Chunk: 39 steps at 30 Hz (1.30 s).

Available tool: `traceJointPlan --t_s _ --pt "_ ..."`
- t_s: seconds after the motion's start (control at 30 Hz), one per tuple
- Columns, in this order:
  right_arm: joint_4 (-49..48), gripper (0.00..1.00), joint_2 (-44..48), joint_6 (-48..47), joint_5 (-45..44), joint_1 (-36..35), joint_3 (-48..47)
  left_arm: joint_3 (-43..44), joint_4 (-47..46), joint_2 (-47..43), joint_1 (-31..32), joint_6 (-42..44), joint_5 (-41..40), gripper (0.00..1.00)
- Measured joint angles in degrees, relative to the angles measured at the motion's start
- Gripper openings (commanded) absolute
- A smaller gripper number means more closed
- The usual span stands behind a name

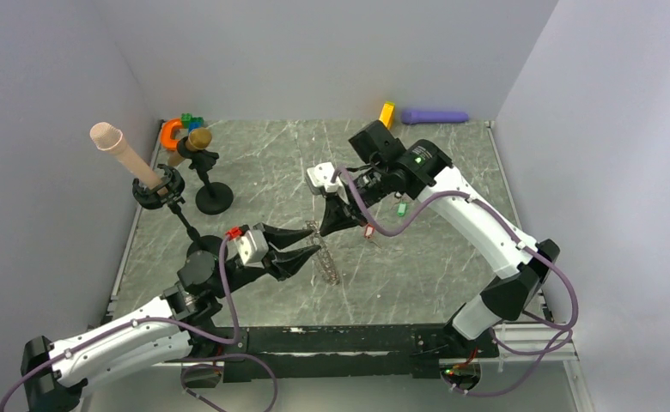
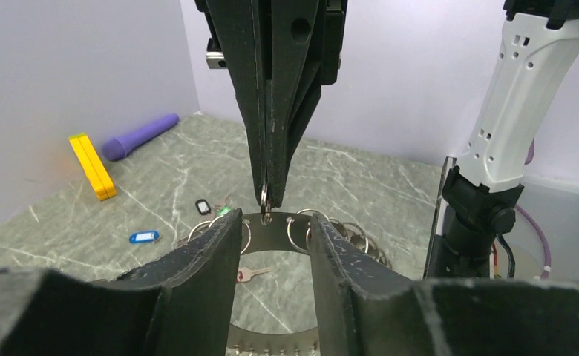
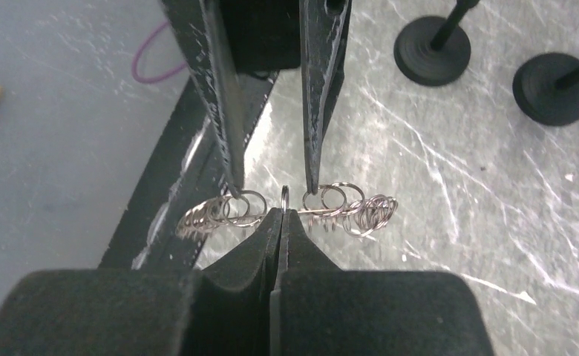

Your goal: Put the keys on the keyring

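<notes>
Stretching beneath both arms, the grey-green marbled surface [image 1: 452,275] carries the work, and mid-surface the two arms meet. The right gripper [image 2: 266,196] is fully closed, pinching one small loop of the keyring [image 3: 349,202], a stiff, flat silver-grey metal ring hung with many wire loops, which it holds up between the arms. The left gripper [image 2: 275,221] stands partly open, its jaws straddling a stretch of that ring without clamping it. Three of the keys, tiny oblong plastic tags, lie loose on the surface beyond the keyring and apart from it: the blue tag [image 2: 144,236], the black tag [image 2: 203,207] and the green tag [image 2: 225,211]. By my reading the task has barely begun: no tag hangs from any loop, so all the threading is left, and this looks like readying a loop to be opened. The red tag is in plain view, lying loose on the surface too. The left fingers cut off the ring's lower part, so I cannot tell whether it rests on the surface or whether their tips touch the loops.
</notes>
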<state>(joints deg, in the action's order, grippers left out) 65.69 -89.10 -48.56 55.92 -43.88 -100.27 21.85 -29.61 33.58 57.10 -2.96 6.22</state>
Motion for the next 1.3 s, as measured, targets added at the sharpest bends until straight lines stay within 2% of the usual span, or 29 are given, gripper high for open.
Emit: traceJointPlan --t_s 0.3,0.47,0.67,0.73,0.83,0.87,1.1,1.17,1.23,1.3 --pt "7.56 0.0 -1.14 -7.85 -10.86 -4.46 -4.33 11.58 18.56 1.14 0.0 3.48 0.46 0.4" --pt "9.75 0.0 -2.14 -9.27 -14.64 -6.12 -6.51 15.34 23.1 5.66 0.0 5.79 1.49 0.38" --pt "11.19 0.0 -2.84 -9.53 -16.7 -6.1 -7.5 15.69 25.27 8.17 0.0 6.86 2.75 0.35" --pt "11.17 0.0 -2.84 -9.55 -16.74 -6.1 -7.5 15.69 25.62 8.17 0.0 6.86 3.06 0.28" --pt "11.17 0.0 -2.84 -9.53 -16.79 -6.1 -7.5 15.69 25.88 8.26 0.0 6.95 3.45 0.05" --pt "11.34 0.0 -2.84 -9.53 -16.81 -6.1 -7.48 15.69 25.86 8.26 0.0 6.78 3.52 0.0" --pt "11.89 0.0 -2.84 -9.49 -16.92 -6.03 -7.32 15.74 25.79 8.61 -0.02 7.21 3.41 0.0" --pt "11.54 0.15 -2.73 -9.25 -16.63 -6.03 -6.95 15.54 25.7 8.17 0.0 6.95 3.17 0.0" --pt "10.12 0.37 -2.34 -8.31 -15.72 -5.99 -5.75 13.66 24.0 6.56 0.0 6.6 2.84 0.0" --pt "9.05 0.45 -1.7 -7.04 -14.38 -5.55 -3.98 11.1 22.21 4.24 0.0 6.21 2.32 0.0"
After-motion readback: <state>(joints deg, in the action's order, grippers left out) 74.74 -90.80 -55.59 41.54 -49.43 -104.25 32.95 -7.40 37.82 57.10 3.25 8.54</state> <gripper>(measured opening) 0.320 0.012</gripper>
